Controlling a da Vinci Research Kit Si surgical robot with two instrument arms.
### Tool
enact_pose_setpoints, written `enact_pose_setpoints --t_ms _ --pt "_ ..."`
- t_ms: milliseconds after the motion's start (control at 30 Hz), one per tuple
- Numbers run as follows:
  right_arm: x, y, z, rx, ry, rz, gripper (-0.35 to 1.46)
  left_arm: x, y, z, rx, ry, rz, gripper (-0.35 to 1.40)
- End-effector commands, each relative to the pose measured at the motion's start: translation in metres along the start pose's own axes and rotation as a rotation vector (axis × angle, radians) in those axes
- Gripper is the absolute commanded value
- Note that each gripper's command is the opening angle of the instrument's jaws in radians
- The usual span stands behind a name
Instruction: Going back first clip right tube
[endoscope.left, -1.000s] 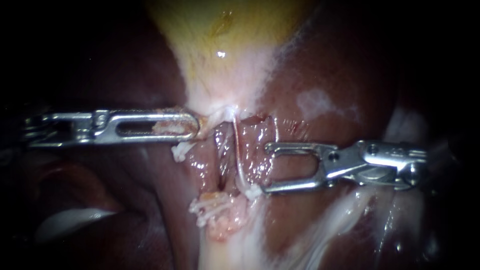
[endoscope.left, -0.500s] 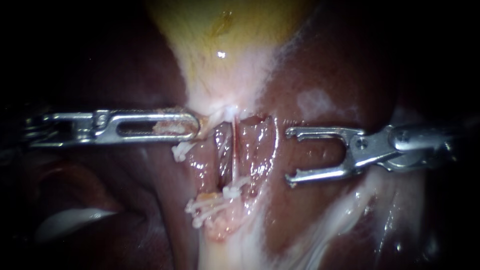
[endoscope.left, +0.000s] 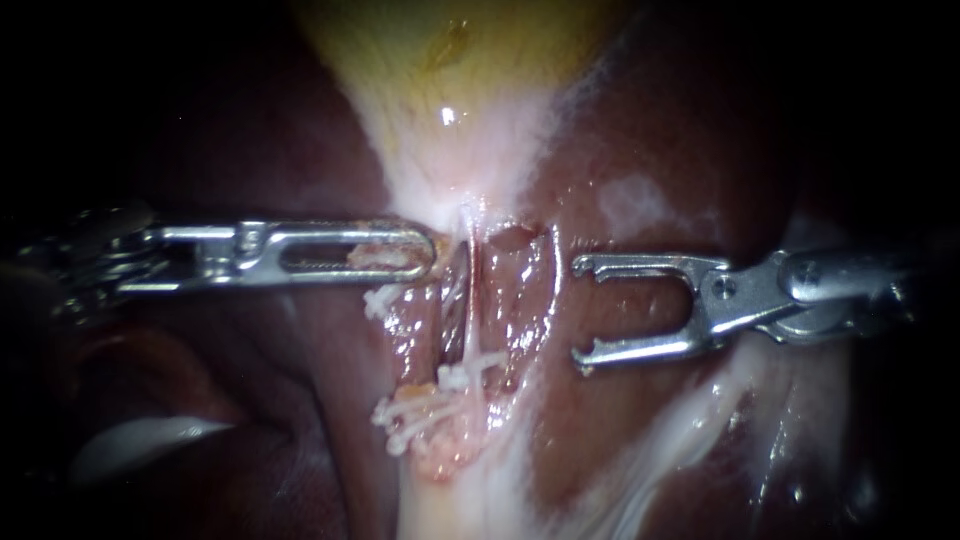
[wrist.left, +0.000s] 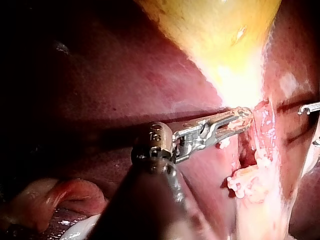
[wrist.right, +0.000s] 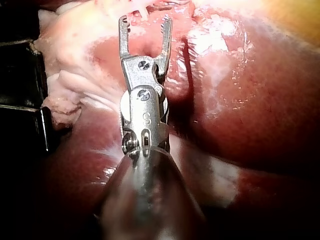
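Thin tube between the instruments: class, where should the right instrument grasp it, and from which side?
Probably mid-length on the tube, above the clip, coming from the right: it stands upright and bare there, and the right instrument, jaws open, faces it crosswise.

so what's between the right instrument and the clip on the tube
Only a raw fold of tissue; right instrument sits clear of the clip, per endoscope view.
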Motion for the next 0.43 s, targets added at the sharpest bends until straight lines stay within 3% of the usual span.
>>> enact_pose_setpoints --t_ms 33,433 --pt "0.0 0.0 0.0 0.0 0.0 0.0 0.5 0.0001 0.0 0.0002 -0.005 0.003 0.001 -0.35" --pt "0.0001 -0.0001 0.0 0.001 -0.003 0.0 0.5 0.0003 0.0001 0.0005 -0.009 0.007 0.002 -0.35"
